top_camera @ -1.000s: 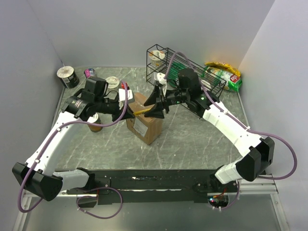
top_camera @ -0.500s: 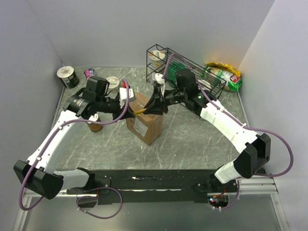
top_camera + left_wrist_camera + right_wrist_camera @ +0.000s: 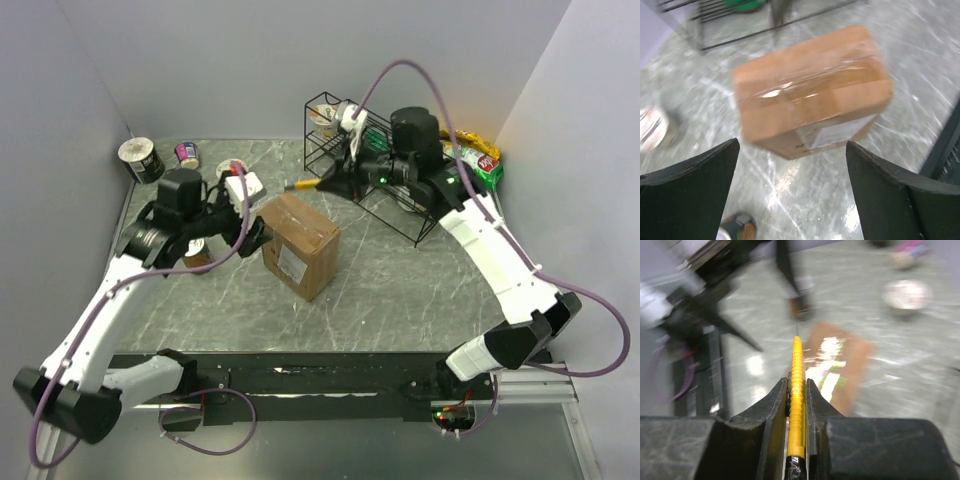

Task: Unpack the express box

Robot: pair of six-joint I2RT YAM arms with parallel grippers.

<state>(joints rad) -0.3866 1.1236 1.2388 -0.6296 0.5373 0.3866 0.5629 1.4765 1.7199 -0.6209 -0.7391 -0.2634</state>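
Observation:
The express box (image 3: 300, 243) is a brown taped carton with a white label on its side, standing on the marble table; the left wrist view shows the box (image 3: 810, 90) just beyond the fingertips. My left gripper (image 3: 250, 228) hovers at the box's left, jaws wide open and empty (image 3: 792, 150). My right gripper (image 3: 335, 182) is raised behind the box, near the wire basket. It is shut on a thin yellow cutter (image 3: 798, 360) whose tip (image 3: 300, 185) sticks out to the left. The right wrist view is blurred; the box (image 3: 850, 355) lies below the right gripper (image 3: 796, 385).
A black wire basket (image 3: 400, 170) holding a cup stands at the back right, with snack bags (image 3: 470, 155) behind it. A can (image 3: 141, 158), a purple cup (image 3: 186, 153) and a white cup (image 3: 232, 170) sit at the back left. Another cup (image 3: 197, 255) stands under my left arm.
The yellow cutter passed from my left gripper to my right. The right shut on it and lifted it back toward the basket. The left opened and drew back to the left.

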